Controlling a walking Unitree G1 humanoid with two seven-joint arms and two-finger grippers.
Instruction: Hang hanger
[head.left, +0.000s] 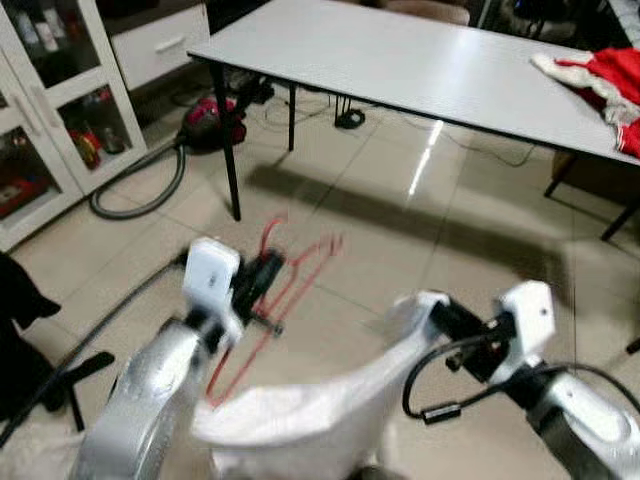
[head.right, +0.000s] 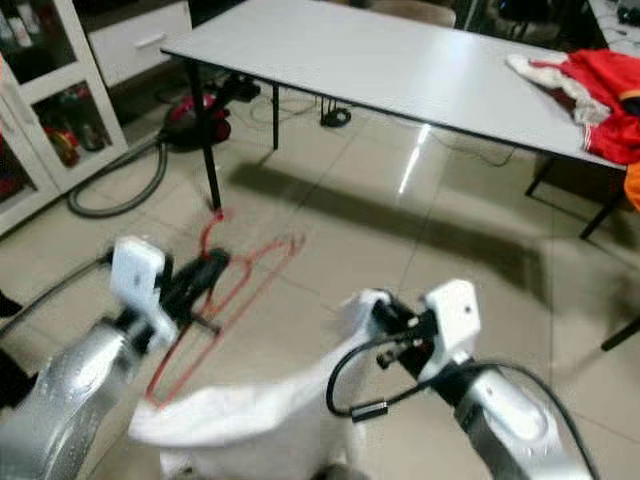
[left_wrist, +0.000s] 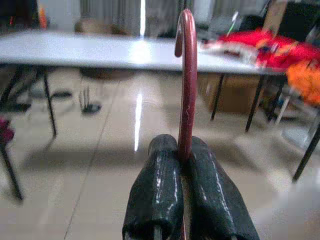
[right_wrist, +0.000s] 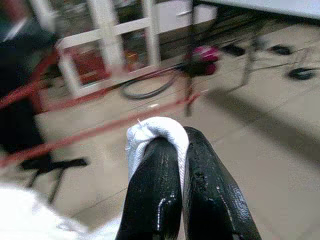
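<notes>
Head views: one red hanger (head.left: 290, 285) pinched by left gripper (head.left: 262, 280), one white garment (head.left: 330, 400) nipped by right gripper (head.left: 440, 318), carrying step, next likely threading cloth onto hanger; left wrist: fingers clamped on hook; right wrist: fingers squeezing white fold.

I see a grey bench (head.left: 400, 60) with red clothes (head.left: 610, 80) on its far right end, a red vacuum cleaner (head.left: 212, 122) beneath, and a white glass-fronted cabinet (head.left: 50, 110) left.
</notes>
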